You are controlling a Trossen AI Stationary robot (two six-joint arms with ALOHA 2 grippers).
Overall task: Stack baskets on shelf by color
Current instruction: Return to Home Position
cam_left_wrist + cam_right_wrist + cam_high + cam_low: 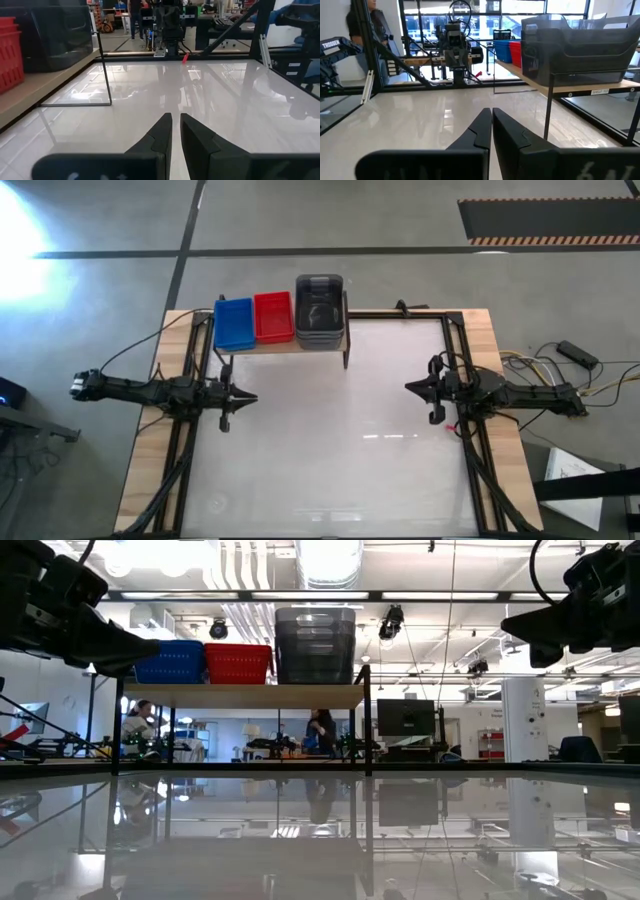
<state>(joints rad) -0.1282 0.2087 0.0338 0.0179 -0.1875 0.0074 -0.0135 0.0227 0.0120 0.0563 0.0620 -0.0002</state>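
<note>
Baskets [272,318] stand in blue, red and grey stacks side by side on the shelf [280,347] from above, left gripper [250,397] and right gripper [410,387] well apart over the table [330,450] — the low view shows the same row — and each wrist view shows fingers [162,132] closed almost together, empty.

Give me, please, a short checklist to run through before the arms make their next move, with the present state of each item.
1. Baskets sorted by colour on the shelf: blue baskets, red baskets and grey baskets stand side by side. Ok.
2. Three baskets in each stack: nested, so the count is hidden. Cannot tell.
3. No basket on the table: none shows. Ok.
4. Left end effector shut, empty, apart from the shelf. Ok.
5. Right end effector shut, empty, apart from the shelf. Ok.
</note>
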